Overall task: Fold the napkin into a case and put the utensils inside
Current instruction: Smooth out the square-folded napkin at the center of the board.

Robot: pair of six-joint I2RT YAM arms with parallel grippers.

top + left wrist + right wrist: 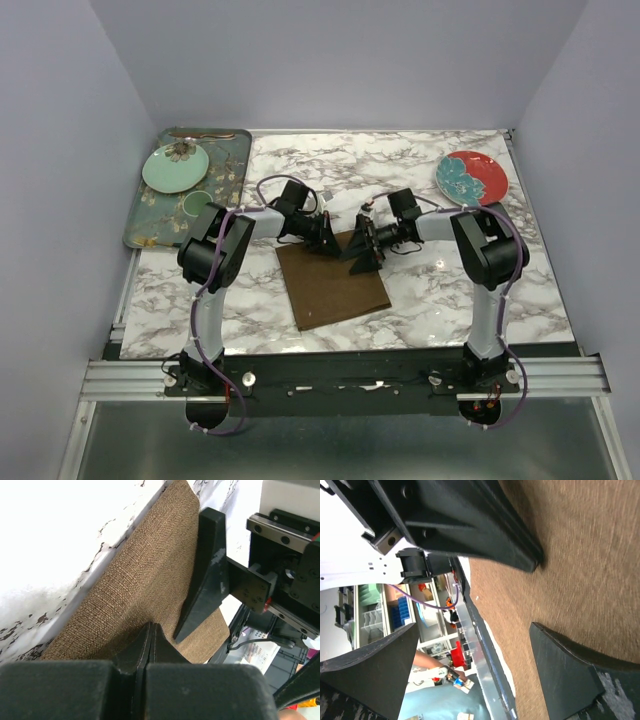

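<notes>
The brown napkin [335, 285] lies folded on the marble table; it also shows in the left wrist view [130, 585] and the right wrist view [590, 575]. My left gripper [328, 240] is at the napkin's far edge, jaws shut [151, 626], tips low over the cloth; no cloth shows between them. My right gripper [358, 250] faces it, open [470, 650], with one finger [570, 675] down on the napkin. A thin copper-brown utensil [205, 134] lies at the far edge of the green tray. The blue-handled utensil is not visible.
The dark green floral tray [160, 222] at the far left holds a pale green plate [176, 167]. A red plate with a teal pattern [472, 177] sits at the far right. The two grippers are almost touching. The metal rail [340, 375] runs along the near edge.
</notes>
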